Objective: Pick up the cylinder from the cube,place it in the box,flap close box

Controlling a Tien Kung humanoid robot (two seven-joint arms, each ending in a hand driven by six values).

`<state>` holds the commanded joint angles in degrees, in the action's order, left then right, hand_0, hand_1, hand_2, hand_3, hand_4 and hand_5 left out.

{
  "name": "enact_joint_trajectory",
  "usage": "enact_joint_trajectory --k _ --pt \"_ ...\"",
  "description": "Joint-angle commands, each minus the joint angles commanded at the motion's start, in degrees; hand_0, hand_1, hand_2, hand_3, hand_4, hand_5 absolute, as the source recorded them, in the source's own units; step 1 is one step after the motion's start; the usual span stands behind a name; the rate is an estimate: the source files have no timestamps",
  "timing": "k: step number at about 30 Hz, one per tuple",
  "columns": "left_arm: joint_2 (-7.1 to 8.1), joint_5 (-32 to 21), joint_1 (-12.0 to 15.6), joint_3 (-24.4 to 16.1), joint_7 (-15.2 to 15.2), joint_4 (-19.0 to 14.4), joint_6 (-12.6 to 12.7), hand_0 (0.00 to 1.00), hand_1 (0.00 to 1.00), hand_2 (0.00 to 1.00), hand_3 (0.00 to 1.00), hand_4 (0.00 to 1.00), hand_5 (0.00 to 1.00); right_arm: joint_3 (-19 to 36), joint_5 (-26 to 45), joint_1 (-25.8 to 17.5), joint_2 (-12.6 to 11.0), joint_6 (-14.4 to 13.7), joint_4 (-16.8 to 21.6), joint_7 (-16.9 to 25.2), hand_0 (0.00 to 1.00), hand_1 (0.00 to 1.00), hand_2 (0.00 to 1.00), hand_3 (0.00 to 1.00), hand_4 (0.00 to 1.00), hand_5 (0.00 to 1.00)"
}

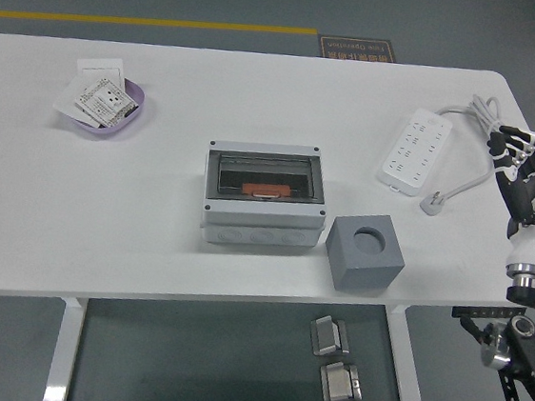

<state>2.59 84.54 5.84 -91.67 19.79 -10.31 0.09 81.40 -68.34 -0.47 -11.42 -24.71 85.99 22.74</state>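
**Right hand empty at bench's right edge, box shut with orange piece inside**

Nearest the camera, the grey cube [365, 255] sat close to the near edge of the white bench [149, 236], its round top socket empty. Just beside it to the left was the grey box [264, 196], clear flap down over the top. An orange piece [262, 190] showed through the flap, inside the box; could not tell for sure it was the cylinder. At the right edge of the view the right hand [526, 178] was raised over the bench's right side, well apart from cube and box. Its fingers [505, 144] were loosely spread, holding nothing. The black arm ran down below it past the bench edge. Farther back right, a white power strip [414, 151] lay flat, its cable [482, 118] coiled behind it and its plug near the hand. Far left, a purple tray [132, 119] held white cards [101, 97]. Left hand was not visible.
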Motion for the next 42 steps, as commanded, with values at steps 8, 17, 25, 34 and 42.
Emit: enact_joint_trajectory --k 8,17,25,34,42 --pt "0.04 -0.03 -0.51 -0.1 -0.2 0.0 -0.01 0.641 0.641 0.526 0.618 0.688 0.318 0.56 -0.32 0.18 0.0 0.0 0.29 -0.07 0.608 0.565 0.558 0.539 0.949 0.593" --pt "-0.07 -0.28 -0.64 -0.1 -0.26 0.0 0.01 0.642 0.642 0.525 0.617 0.688 0.321 1.54 -1.24 0.16 0.18 -0.1 0.42 -0.56 0.611 0.568 0.56 0.539 0.975 0.62" --pt "0.05 -0.37 -0.67 -0.23 -0.22 0.0 0.06 0.643 0.642 0.526 0.618 0.69 0.323 2.39 -1.93 0.1 0.26 -0.27 0.49 -1.04 0.611 0.566 0.56 0.539 0.975 0.621" --pt "0.29 -0.45 -0.12 -0.29 0.0 0.0 0.15 0.643 0.642 0.526 0.619 0.69 0.323 1.37 -3.16 -0.1 0.19 -0.14 0.53 -1.92 0.611 0.568 0.56 0.542 0.974 0.622" --pt "0.28 -0.94 0.06 0.01 0.04 0.0 0.14 0.643 0.642 0.526 0.619 0.69 0.323 1.33 -4.93 -0.34 0.1 -0.21 0.98 -2.71 0.611 0.569 0.56 0.541 0.973 0.62"
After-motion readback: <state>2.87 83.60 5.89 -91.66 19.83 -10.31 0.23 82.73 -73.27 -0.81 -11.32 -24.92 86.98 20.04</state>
